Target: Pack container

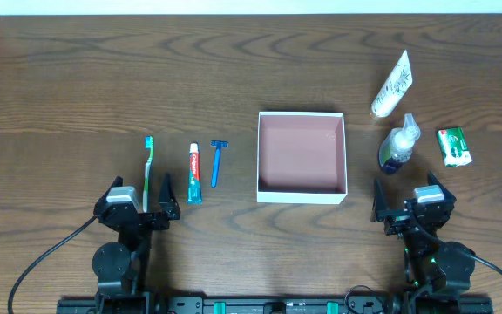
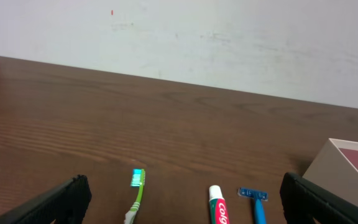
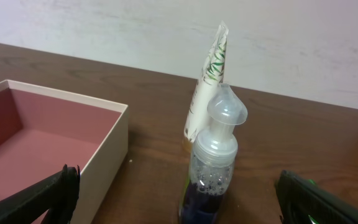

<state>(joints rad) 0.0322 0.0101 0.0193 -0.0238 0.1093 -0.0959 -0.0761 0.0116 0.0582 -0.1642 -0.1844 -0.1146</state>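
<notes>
Nearest me, both pincers are spread wide: the left gripper (image 1: pixel 139 196) straddles the toothbrush (image 1: pixel 149 167) handle, the right gripper (image 1: pixel 405 199) faces the bottle (image 1: pixel 398 145). The container (image 1: pixel 301 197) sits mid-table between them, the tube (image 1: pixel 393 83) farthest.

A dark brown worktop (image 1: pixel 77 78) with wavy wood grain fills the scene and runs to its far edge, where a plain off-white wall (image 2: pixel 229 43), faintly scuffed, rises under soft, even light that leaves a dull sheen on the wood.
</notes>
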